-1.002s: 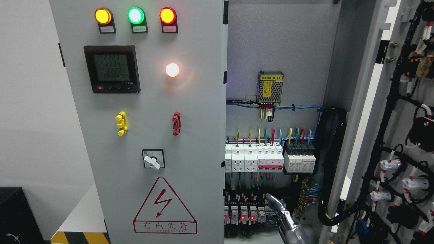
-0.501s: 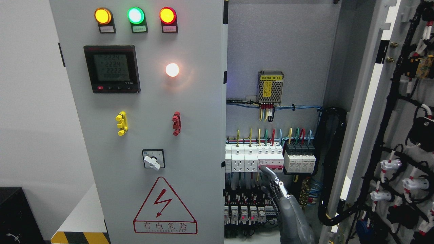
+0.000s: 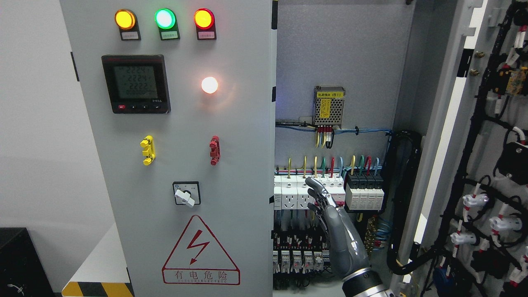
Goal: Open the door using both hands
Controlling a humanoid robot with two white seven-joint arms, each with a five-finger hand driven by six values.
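the right hand [image 3: 336, 225], a dark grey metallic hand with jointed fingers, comes up from the bottom edge right of the middle, its arm entering from the lower right. its fingers [image 3: 317, 187] are stretched out straight and close together, pointing up and slightly left, and they hold nothing. the fingertips lie in front of the row of white circuit breakers with red bars [image 3: 307, 194] inside the open cabinet; whether they touch the breakers cannot be told from this view. to the left of the hand stands the light grey metal left door [image 3: 173, 165], seen almost face on, its right edge just beside the hand's fingers but apart from them. on that door, up and left of the hand, sit 3 round lamps [image 3: 164, 19] in amber, green and red, a black digital meter [image 3: 136, 83], a glowing white lamp [image 3: 209, 85], a yellow handle [image 3: 147, 150], a red handle [image 3: 214, 150], a small rotary switch [image 3: 186, 194] and a red triangular shock warning sign [image 3: 201, 251]. to the right of the hand the grey right door [image 3: 466, 136] is swung wide open, showing black cable bundles [image 3: 478, 173] on its inner face, well apart from the hand. above the hand a perforated metal power supply with a yellow label [image 3: 329, 106] is fixed to the back panel, and just right of the fingers sits a black block of modules [image 3: 365, 194]. below the hand run rows of small relays [image 3: 297, 258].
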